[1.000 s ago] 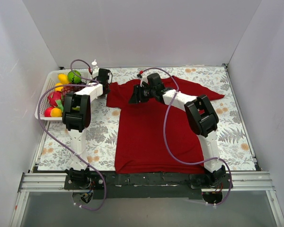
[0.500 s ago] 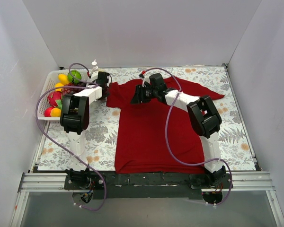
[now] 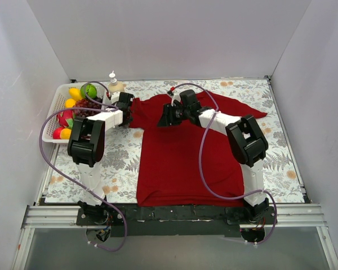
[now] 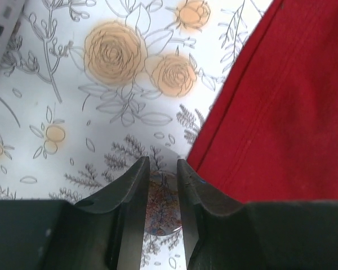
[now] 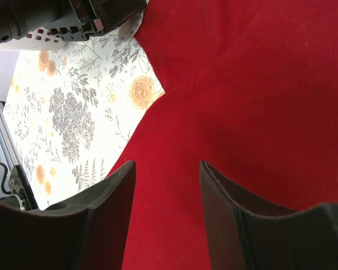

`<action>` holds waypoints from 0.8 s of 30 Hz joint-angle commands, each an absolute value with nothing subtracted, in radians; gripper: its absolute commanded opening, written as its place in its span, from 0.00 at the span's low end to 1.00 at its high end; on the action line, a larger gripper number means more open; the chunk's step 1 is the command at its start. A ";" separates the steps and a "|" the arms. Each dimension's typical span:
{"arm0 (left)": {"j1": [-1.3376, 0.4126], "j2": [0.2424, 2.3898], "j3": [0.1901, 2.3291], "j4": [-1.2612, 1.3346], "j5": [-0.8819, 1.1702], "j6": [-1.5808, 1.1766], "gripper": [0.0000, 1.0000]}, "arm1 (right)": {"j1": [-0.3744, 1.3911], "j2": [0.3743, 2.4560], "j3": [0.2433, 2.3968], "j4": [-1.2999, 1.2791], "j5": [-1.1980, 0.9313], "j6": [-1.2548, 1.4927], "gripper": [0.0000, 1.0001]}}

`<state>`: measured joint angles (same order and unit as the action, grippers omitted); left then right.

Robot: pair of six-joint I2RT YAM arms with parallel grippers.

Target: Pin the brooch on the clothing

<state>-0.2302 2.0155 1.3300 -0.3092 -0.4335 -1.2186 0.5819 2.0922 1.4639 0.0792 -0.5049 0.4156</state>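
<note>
Left wrist view: left gripper [image 4: 161, 167] looks clamped on the brooch [image 4: 163, 205], bottom centre. The shirt [image 4: 281, 112] edge sits just right of it. Right gripper [image 5: 167, 169] hangs spread open over red fabric.

Back wall: a plain white panel [image 3: 169, 39], matt, standing along the far edge of the table.
Side walls: white panels on the left [image 3: 17, 112] and right [image 3: 321, 112], meeting the back wall at its corners.
Table cover: a white cloth [image 3: 118, 163] printed with grey leaves and orange roses, lying flat.
Near edge: a silver metal rail [image 3: 50, 216] running across the front.
Below the rail: a flat grey surface [image 3: 174, 247].
Light: soft and even, with faint shadows.
</note>
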 commanded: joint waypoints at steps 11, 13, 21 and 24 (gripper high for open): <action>-0.282 1.829 1.089 -0.361 -0.362 -1.265 0.27 | 0.597 1.973 1.370 0.110 -0.532 0.406 0.57; -0.296 1.796 1.046 -0.360 -0.356 -1.279 0.27 | 0.606 1.964 1.355 0.113 -0.531 0.407 0.57; -0.330 1.664 0.920 -0.365 -0.333 -1.318 0.29 | 0.655 1.944 1.324 0.118 -0.525 0.403 0.58; -0.345 1.617 0.887 -0.377 -0.341 -1.336 0.30 | 0.682 1.948 1.333 0.114 -0.522 0.402 0.59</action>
<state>-0.3237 1.6855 0.9340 -0.3176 -0.3584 -1.3010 0.6472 1.9938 1.3273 0.0811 -0.5114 0.4141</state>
